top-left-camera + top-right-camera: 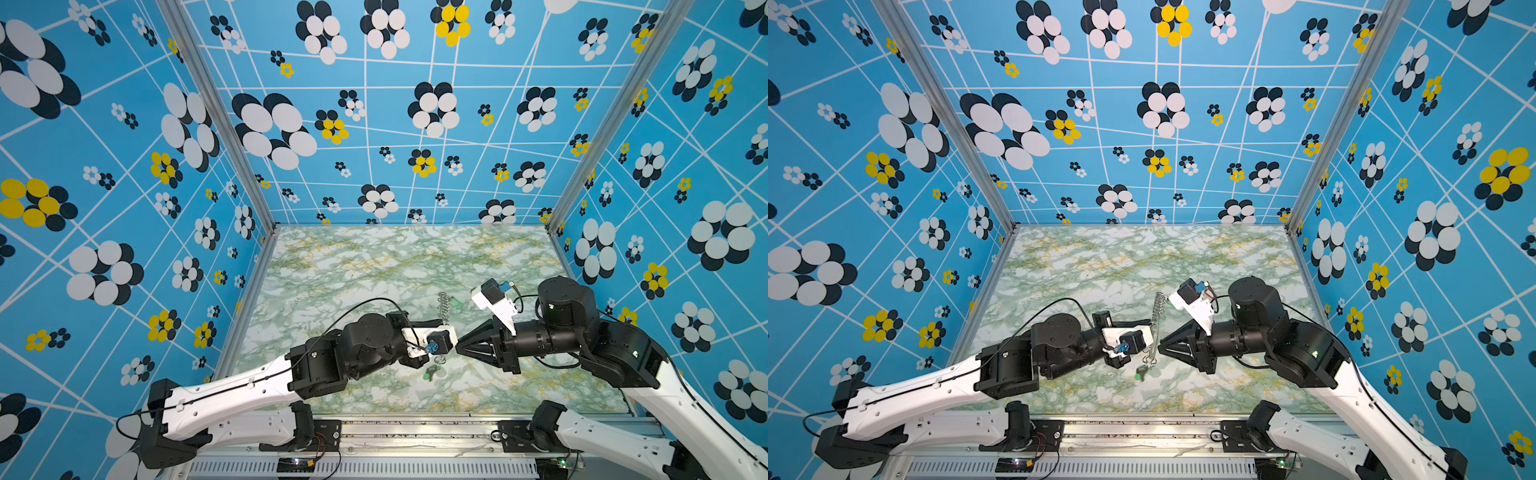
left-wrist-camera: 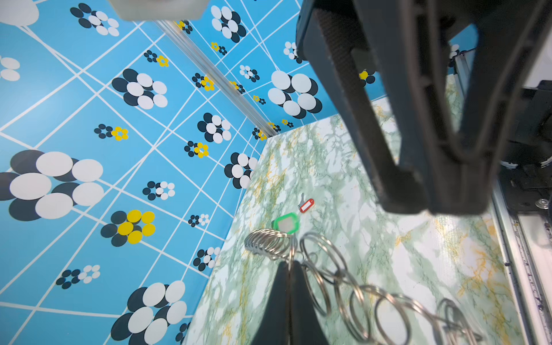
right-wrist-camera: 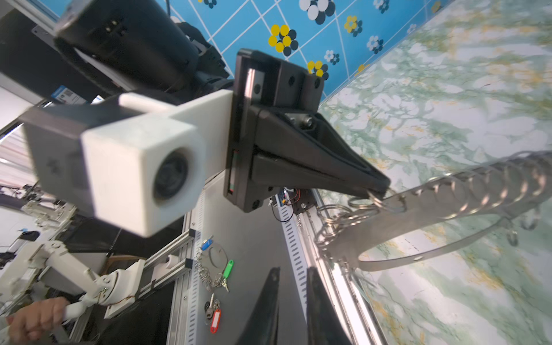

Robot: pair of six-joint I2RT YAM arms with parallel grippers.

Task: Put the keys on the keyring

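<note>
Left claw (image 3: 379, 189) is squeezed fully shut on the keyring (image 3: 433, 209), pinching it at its ring-lined edge and holding it up above the marbled table (image 1: 353, 266). Right claw (image 3: 293, 271) faces it almost tip to tip from the right side of both top views. Its fingers (image 3: 268, 298) are parted by only a narrow slit, with nothing between them. My reading: one arm serves as a vice so the plate cannot swing, while the empty one hovers close, free to spread a ring or go for a key.

From above, the keyring stands edge-on near the middle of the frame's lower half. In the right wrist view the grey crescent slants from lower centre to the right edge, its wire rings (image 2: 267, 242) turned outward where a key can be fed on.

A green tag (image 2: 286, 222) with a pale window sits just behind the bunched rings; threaded or loose, I cannot tell. A darker green tag (image 1: 428, 375) shows just below the keyring's lower end, likewise uncertain. Smallest, the red-tagged key (image 2: 306, 205) lies flat on the table beyond, not yet on any ring.
</note>
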